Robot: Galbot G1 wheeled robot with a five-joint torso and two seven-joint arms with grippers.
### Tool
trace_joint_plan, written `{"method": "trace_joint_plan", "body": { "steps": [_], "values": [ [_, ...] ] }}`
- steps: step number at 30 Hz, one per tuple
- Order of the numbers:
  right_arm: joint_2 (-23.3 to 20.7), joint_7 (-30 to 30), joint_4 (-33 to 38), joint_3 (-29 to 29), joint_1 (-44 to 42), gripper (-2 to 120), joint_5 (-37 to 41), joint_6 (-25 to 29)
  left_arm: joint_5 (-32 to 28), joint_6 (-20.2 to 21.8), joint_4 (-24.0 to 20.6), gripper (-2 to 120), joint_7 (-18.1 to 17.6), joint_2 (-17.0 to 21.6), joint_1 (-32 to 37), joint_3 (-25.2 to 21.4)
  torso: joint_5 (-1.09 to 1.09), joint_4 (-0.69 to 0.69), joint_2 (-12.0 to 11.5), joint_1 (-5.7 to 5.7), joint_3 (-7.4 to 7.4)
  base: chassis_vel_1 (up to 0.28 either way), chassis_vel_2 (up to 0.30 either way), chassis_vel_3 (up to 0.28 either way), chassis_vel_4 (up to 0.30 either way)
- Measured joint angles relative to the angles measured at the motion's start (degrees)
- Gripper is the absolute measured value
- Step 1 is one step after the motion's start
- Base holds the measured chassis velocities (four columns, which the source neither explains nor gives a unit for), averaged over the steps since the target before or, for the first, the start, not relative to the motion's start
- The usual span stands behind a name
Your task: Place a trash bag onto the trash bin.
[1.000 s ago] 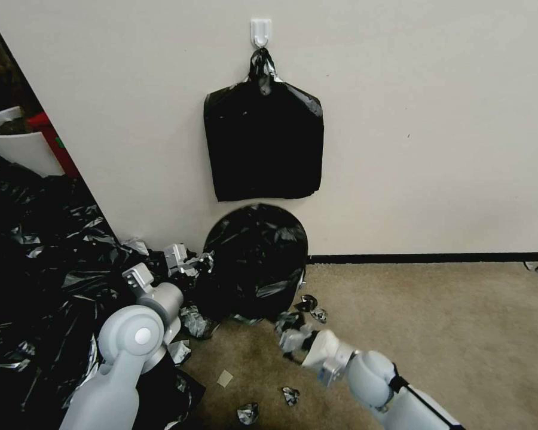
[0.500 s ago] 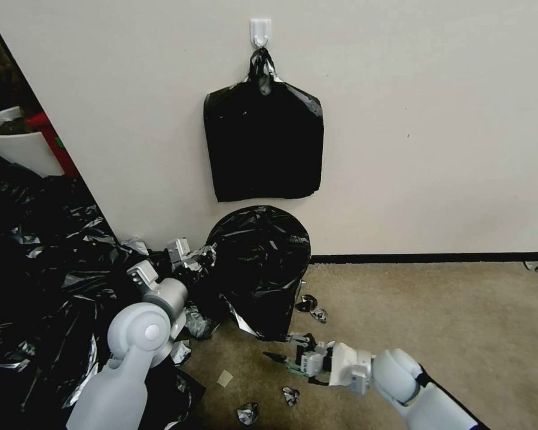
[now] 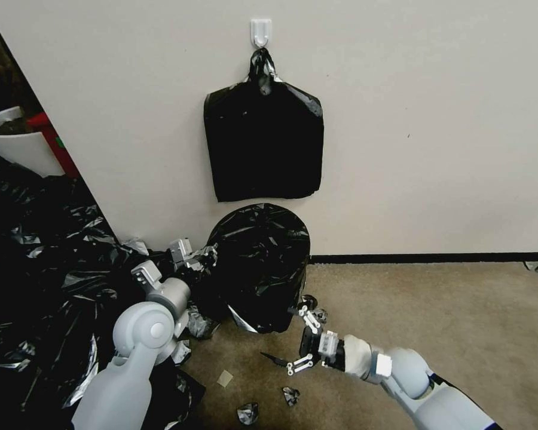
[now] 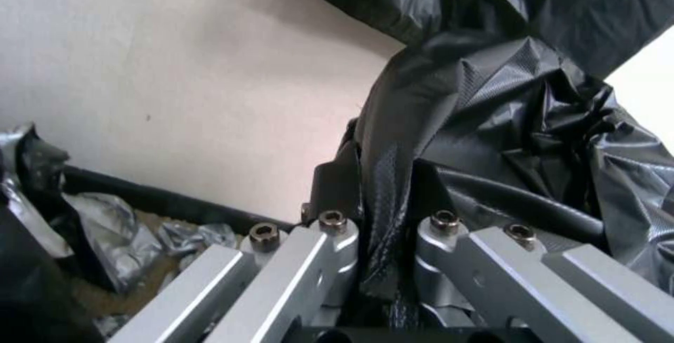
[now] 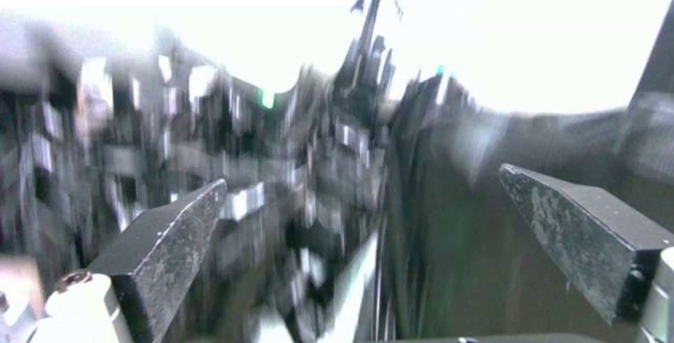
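Wrinkly glossy trash bag [image 3: 260,263], left gripper [image 3: 192,258]-pinched

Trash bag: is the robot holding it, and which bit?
Yes. The left gripper pinches a bunched fold of the trash bag at its side edge. The right gripper has open jaws, holding nothing.

Bag [image 3: 260,263] sits draped over the bin at the wall foot, on the carpet [image 3: 430,322]. Bag stack [image 3: 263,143] hangs from hook [image 3: 260,31] directly above it. Bag pile [image 3: 36,269] fills the floor to the left, planter [image 3: 15,143] behind it. Left gripper [image 3: 192,255] at the bag's left side, film pinched between its fingers [image 4: 337,258]. Right gripper [image 3: 294,337] low, front-right of the bag, fingers apart. Scraps [image 3: 248,412] on the carpet in front.
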Motion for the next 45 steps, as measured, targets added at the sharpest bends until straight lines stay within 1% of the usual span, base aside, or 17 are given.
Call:
{"method": "trace_joint_plan", "body": {
  "steps": [3, 5, 6, 7, 8, 9, 10, 12, 14, 16, 19, 21, 25, 27, 29, 31, 45],
  "values": [
    [-0.85, 0.43, 4.95, 0.24, -0.51, 98, 9.36, -3.88, 2.22, -1.96, 0.37, 5, 1.00, 0.08, 0.69, 0.78, -0.01, 0.00, 0.00, 0.00, 0.00, 0.000, 0.000, 0.000, 0.000],
    [-0.75, 5.52, 8.28, -0.19, -0.38, 96, 14.25, -5.54, 4.58, -3.97, 0.72, 5, 2.08, -0.15, 1.37, 1.65, -0.01, 0.00, 0.00, 0.00, 0.00, 0.000, 0.000, 0.000, 0.000],
    [-0.39, 10.57, 10.48, -0.77, 0.01, 93, 16.72, -6.95, 6.15, -5.47, 0.90, 5, 3.02, -0.46, 1.87, 2.24, -0.01, 0.00, 0.00, 0.00, 0.00, 0.000, 0.000, 0.000, 0.000],
    [0.49, 19.76, 13.42, -1.87, 0.90, 88, 18.78, -9.45, 8.32, -7.88, 1.13, 5, 4.47, -1.05, 2.65, 3.01, -0.01, 0.01, 0.00, 0.00, 0.00, 0.000, 0.000, 0.000, 0.000],
    [0.49, 19.76, 13.42, -1.87, 0.90, 88, 18.78, -9.45, 8.32, -7.88, 1.13, 5, 4.47, -1.05, 2.65, 3.01, -0.01, 0.01, 0.00, 0.00, 0.00, 0.000, 0.000, 0.000, 0.000],
    [0.90, 23.69, 14.67, -2.42, 1.24, 86, 19.12, -10.60, 9.21, -8.94, 1.22, 5, 5.08, -1.35, 3.00, 3.31, -0.01, 0.01, 0.00, 0.00, 0.00, 0.000, 0.000, 0.000, 0.000],
    [1.92, 31.80, 17.35, -3.63, 1.84, 81, 19.25, -13.05, 10.97, -11.01, 1.40, 5, 6.27, -2.01, 3.70, 3.81, 0.00, 0.01, 0.00, 0.00, 0.00, 0.000, 0.000, 0.000, 0.000],
    [3.94, 44.94, 21.85, -6.60, 2.53, 71, 18.73, -18.27, 13.83, -15.29, 1.96, 5, 8.43, -2.96, 5.02, 4.52, -0.01, 0.01, 0.00, 0.00, 0.00, 0.000, 0.000, 0.000, 0.000],
    [4.46, 47.67, 22.75, -7.41, 2.63, 68, 18.36, -19.62, 14.41, -16.25, 2.16, 5, 8.92, -3.11, 5.27, 4.62, -0.01, 0.01, 0.00, 0.00, 0.00, 0.000, 0.000, 0.000, 0.000],
    [7.86, 61.95, 25.93, -11.75, 3.33, 56, 15.03, -28.90, 16.61, -20.58, 2.87, 5, 11.21, -3.60, 6.59, 4.91, -0.01, 0.01, 0.00, 0.00, 0.00, 0.000, 0.000, 0.000, 0.000],
    [8.96, 65.69, 25.94, -12.88, 3.64, 52, 13.34, -31.25, 16.97, -21.64, 2.93, 5, 11.79, -3.70, 6.97, 4.93, 0.00, 0.01, 0.00, 0.00, 0.00, 0.000, 0.000, 0.000, 0.000],
    [12.65, 73.94, 22.01, -15.47, 5.31, 37, 6.53, -35.36, 18.51, -24.10, 3.05, 5, 13.54, -3.97, 8.16, 4.97, 0.00, 0.00, 0.00, 0.00, 0.00, 0.000, 0.000, 0.000, 0.000],
    [15.16, 80.12, 18.07, -16.56, 6.83, 28, 1.92, -37.81, 20.64, -25.73, 3.27, 5, 14.74, -4.19, 8.91, 5.01, -0.01, 0.00, 0.00, 0.00, 0.00, 0.000, 0.000, 0.000, 0.000],
    [17.29, 86.77, 14.82, -17.22, 8.45, 17, -0.86, -40.14, 24.02, -28.08, 3.92, 5, 16.50, -4.24, 9.66, 4.89, 0.00, 0.01, 0.00, 0.00, 0.00, 0.000, 0.000, 0.000, 0.000],
    [17.57, 87.62, 14.23, -17.33, 8.74, 14, -1.44, -40.62, 24.72, -28.55, 4.09, 5, 16.91, -4.23, 9.78, 4.85, -0.01, 0.01, 0.00, 0.00, 0.00, 0.000, 0.000, 0.000, 0.000],
    [18.23, 90.29, 12.58, -17.95, 9.71, 2, -2.23, -43.07, 26.48, -30.16, 4.60, 5, 18.39, -4.13, 10.18, 4.68, -0.01, 0.00, 0.00, 0.00, 0.00, 0.000, 0.000, 0.000, 0.000],
    [19.78, 96.07, 6.08, -20.21, 15.53, 0, 4.27, -56.50, 28.70, -33.95, 5.59, 5, 24.21, -3.78, 10.59, 4.18, 0.00, 0.01, 0.00, 0.00, 0.00, 0.000, 0.000, 0.000, 0.000]
  ]
}}
